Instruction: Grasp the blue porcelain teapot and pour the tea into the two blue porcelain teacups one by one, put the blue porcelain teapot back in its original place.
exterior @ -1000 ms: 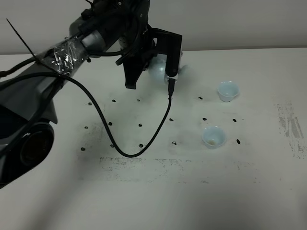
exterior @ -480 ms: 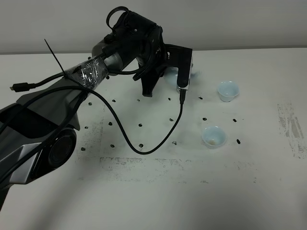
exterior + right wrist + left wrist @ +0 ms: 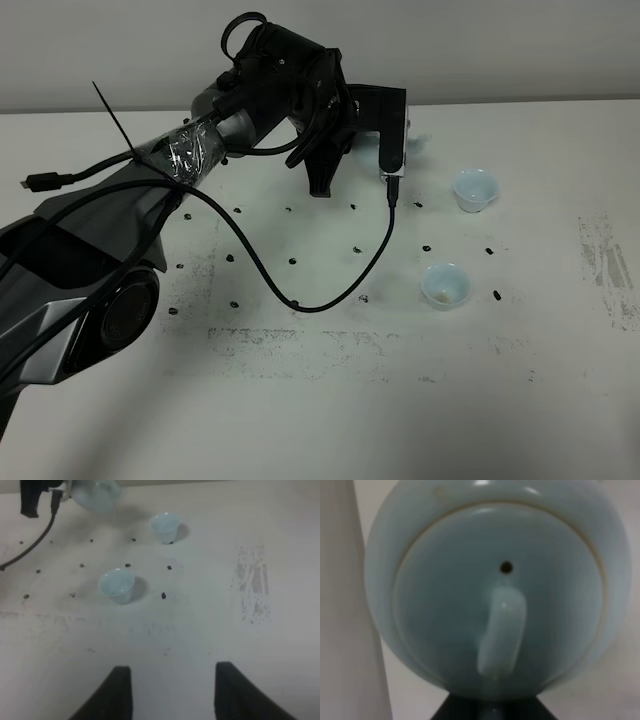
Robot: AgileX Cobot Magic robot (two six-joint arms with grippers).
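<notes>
Teapot first: the blue porcelain teapot (image 3: pixel 500 590) fills my left wrist feed lid-on, with the knob and vent hole facing the lens. The left gripper (image 3: pixel 372 148) is pinched tight on it at about 12 o'clock on the table (image 3: pixel 300 420) in the high view. I read the far blue porcelain teacup (image 3: pixel 475 190) at roughly 4 o'clock from the pot and the near blue porcelain teacup (image 3: pixel 445 286) at 7 o'clock from the far one, both upright and well apart. My right gripper (image 3: pixel 170 692) hangs high over the tabletop, well back from both cups, with its fingers spread.
</notes>
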